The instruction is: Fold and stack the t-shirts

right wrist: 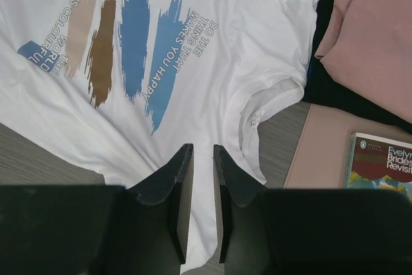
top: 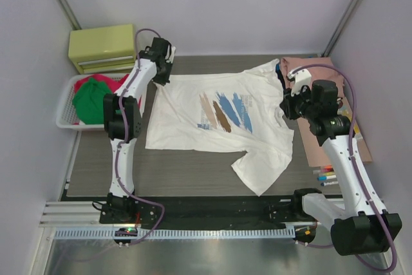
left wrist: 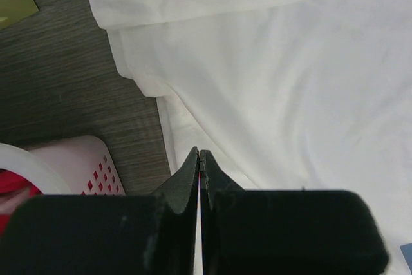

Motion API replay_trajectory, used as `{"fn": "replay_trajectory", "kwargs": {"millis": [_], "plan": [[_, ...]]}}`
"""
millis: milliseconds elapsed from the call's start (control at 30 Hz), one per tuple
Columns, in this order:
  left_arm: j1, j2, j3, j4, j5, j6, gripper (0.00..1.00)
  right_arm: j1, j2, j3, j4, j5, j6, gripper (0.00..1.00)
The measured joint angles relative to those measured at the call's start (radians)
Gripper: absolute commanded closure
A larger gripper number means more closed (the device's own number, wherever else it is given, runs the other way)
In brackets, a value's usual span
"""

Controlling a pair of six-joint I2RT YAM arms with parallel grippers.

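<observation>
Closest to my view, the left gripper (left wrist: pixel 199 156) has its two black fingers pressed together, and I see no cloth between them. It hangs over the far left edge of the white printed t-shirt (top: pixel 219 117), just beside the white basket (top: pixel 64 119). The right gripper (right wrist: pixel 203 152) has its fingers a little apart, with only a narrow gap; it hangs over the right side of the same shirt, near the collar, and holds nothing that I can see.

This shirt lies spread on the table, print upward, and I see no fold in it yet. At the far right a salmon-pink shirt (right wrist: pixel 373 37) lies on top of a black shirt (right wrist: pixel 327 88); they look already folded and stacked, I think. A green shirt (top: pixel 90 100) and a red shirt (top: pixel 85 84) are bunched in the basket. So I judge the task is partly done: one shirt is ready for folding, and at least two more wait.
</observation>
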Motion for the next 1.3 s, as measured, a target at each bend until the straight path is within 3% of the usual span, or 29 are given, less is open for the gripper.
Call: {"fn": "replay_trajectory", "kwargs": {"millis": [333, 400, 433, 533, 700, 767, 800, 833, 867, 900, 1300], "plan": [[0.018, 0.108, 0.039, -0.002, -0.012, -0.002, 1.00, 0.000, -0.009, -0.034, 0.014, 0.000, 0.000, 0.73], [0.019, 0.108, 0.014, -0.002, -0.031, -0.002, 0.87, 0.000, -0.009, -0.036, 0.016, -0.003, 0.003, 0.70], [0.021, 0.109, 0.003, -0.004, -0.043, -0.002, 0.67, 0.000, -0.009, -0.036, 0.019, -0.006, 0.004, 0.69], [0.026, 0.109, -0.005, -0.010, -0.063, -0.016, 0.44, 0.000, -0.009, -0.036, 0.024, -0.011, 0.008, 0.66], [0.040, 0.086, -0.082, 0.033, -0.080, -0.031, 0.40, 0.000, -0.009, -0.038, 0.027, -0.021, 0.011, 0.64], [0.037, 0.075, -0.092, 0.038, -0.082, -0.032, 0.42, 0.000, -0.009, -0.045, 0.035, -0.023, 0.013, 0.64], [0.037, 0.074, -0.092, 0.037, -0.082, -0.032, 0.49, 0.000, -0.010, -0.051, 0.039, -0.025, 0.014, 0.64], [0.037, 0.074, -0.092, 0.037, -0.082, -0.032, 0.61, 0.000, -0.010, -0.056, 0.039, -0.026, 0.014, 0.64], [0.037, 0.074, -0.092, 0.034, -0.083, -0.035, 0.86, 0.000, -0.010, -0.061, 0.039, -0.026, 0.014, 0.64], [0.039, 0.074, -0.094, 0.032, -0.088, -0.038, 1.00, 0.000, -0.010, -0.064, 0.039, -0.026, 0.014, 0.64], [0.043, 0.051, -0.156, 0.045, -0.119, -0.065, 1.00, 0.000, -0.018, -0.066, 0.046, -0.029, 0.014, 0.64]]}}
